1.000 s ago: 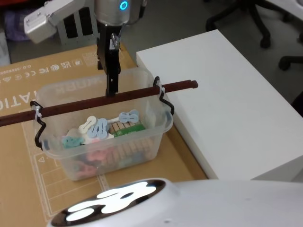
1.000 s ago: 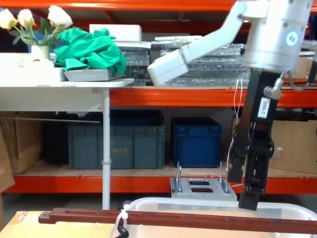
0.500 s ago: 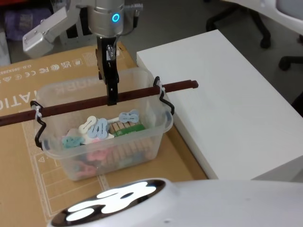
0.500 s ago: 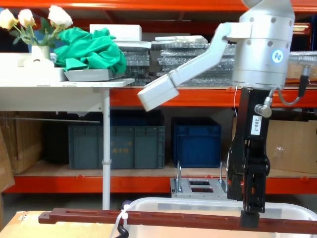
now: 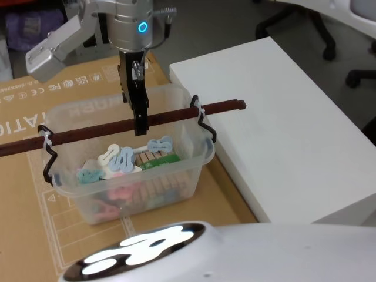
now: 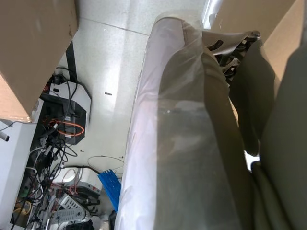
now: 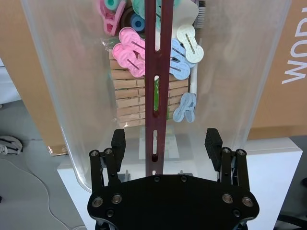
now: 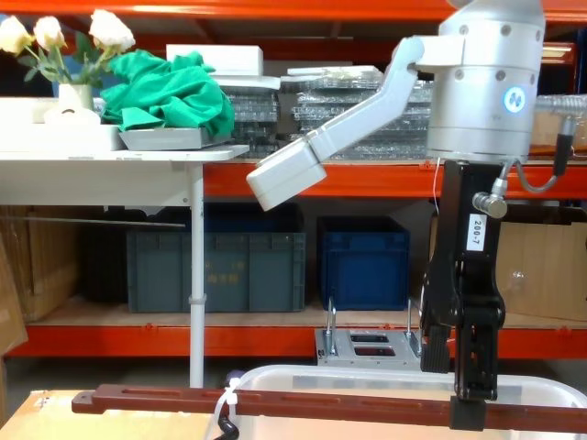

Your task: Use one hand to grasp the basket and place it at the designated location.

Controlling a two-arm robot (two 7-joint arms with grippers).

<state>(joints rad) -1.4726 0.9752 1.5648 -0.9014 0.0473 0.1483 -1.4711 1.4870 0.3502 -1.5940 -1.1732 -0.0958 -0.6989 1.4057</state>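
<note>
The right end effector [image 7: 165,136] stands spread astride the basket's [image 5: 195,160] handle bar [image 7: 154,72], gaps either side, white block [image 5: 282,117] close alongside

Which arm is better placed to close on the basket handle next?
Right. The right tool hangs over the basket with its open fingers straddling the wooden bar handle, one each side, not yet closed. The left wrist view faces the floor, away from it.

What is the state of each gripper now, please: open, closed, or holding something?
Right gripper: open, with the wooden handle between its jaws, not gripping it.
Left gripper: cannot be told.
</note>
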